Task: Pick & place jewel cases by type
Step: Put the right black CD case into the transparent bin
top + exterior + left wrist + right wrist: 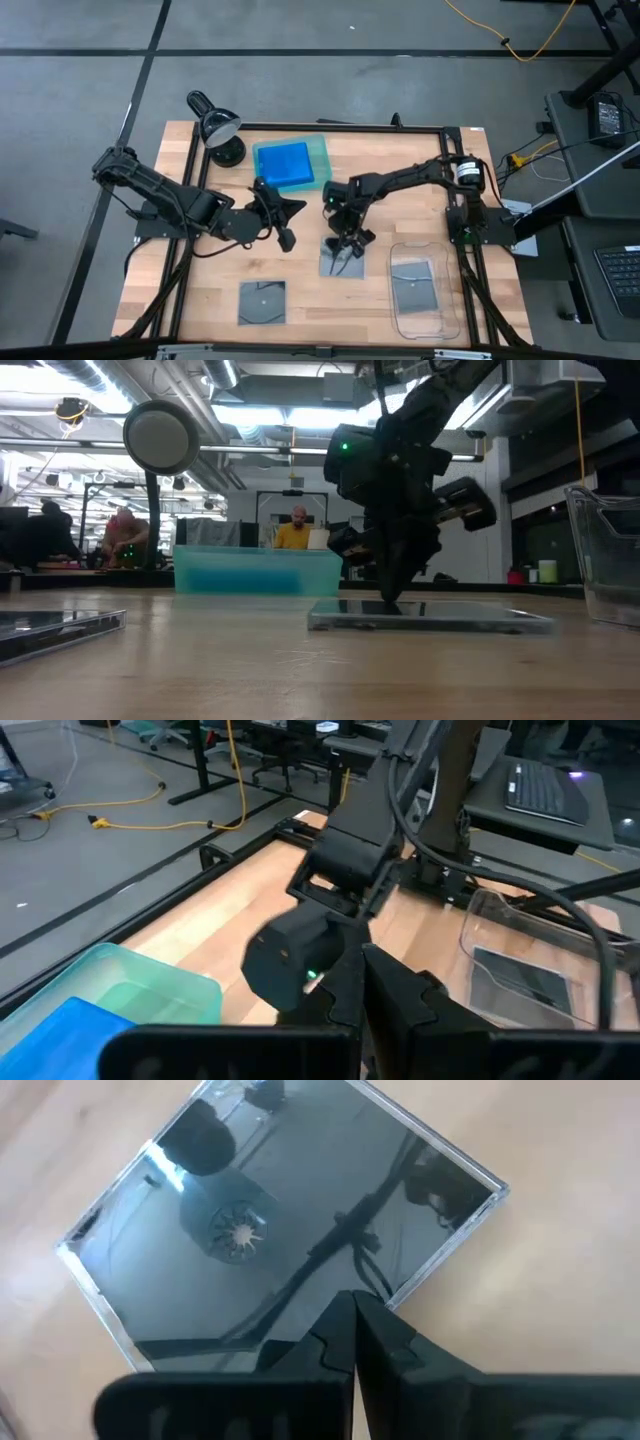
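The high view looks straight down on the whole table [300, 290]. The low view sits at tabletop height, facing the room. The right wrist view hangs close above a grey-clear jewel case [270, 1220], shared with both. The left wrist view faces the right arm [340, 870].

I found no text, label, brand, number or sign that I could read in any view; nothing on the table, on my arms or in the room behind bore legible writing.
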You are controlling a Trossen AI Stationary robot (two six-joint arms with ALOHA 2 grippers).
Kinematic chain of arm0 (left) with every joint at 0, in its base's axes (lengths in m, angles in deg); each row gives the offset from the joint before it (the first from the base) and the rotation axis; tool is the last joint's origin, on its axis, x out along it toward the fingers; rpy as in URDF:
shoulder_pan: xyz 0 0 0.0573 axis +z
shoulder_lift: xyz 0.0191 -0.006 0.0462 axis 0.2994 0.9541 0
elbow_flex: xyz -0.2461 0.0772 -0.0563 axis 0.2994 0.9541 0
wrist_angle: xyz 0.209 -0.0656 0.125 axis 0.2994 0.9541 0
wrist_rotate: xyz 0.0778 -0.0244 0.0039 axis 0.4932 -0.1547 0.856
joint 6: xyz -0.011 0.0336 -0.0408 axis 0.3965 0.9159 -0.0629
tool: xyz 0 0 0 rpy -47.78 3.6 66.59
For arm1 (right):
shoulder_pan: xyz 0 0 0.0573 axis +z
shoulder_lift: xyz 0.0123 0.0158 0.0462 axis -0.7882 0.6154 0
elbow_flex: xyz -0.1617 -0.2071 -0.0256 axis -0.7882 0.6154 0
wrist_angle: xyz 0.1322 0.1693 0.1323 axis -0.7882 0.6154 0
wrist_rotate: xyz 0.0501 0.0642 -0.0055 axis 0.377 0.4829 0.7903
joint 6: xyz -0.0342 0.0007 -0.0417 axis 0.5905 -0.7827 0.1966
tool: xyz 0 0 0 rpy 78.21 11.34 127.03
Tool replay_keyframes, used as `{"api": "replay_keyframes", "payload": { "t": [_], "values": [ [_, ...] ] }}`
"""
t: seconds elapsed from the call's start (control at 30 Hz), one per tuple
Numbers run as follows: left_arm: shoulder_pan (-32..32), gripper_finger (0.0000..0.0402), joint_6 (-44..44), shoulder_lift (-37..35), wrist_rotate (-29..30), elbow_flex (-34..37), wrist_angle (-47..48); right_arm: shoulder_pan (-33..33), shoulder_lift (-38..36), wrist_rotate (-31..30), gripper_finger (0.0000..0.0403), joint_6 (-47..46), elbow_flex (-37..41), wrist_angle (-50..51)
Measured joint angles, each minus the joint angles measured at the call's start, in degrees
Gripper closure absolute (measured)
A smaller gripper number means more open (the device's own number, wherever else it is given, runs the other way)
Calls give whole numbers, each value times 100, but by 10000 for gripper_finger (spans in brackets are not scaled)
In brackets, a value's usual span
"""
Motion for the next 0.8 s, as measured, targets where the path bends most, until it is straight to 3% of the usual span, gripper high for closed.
{"api": "replay_keyframes", "payload": {
  "t": [0.6,0.8],
  "values": [
    [851,400,-192,0,3,0,-1,-1203,50,-430,397,1644,-465,100],
    [1083,400,-293,0,3,0,-1,-1316,50,-299,396,1326,-927,202]
  ]
}}
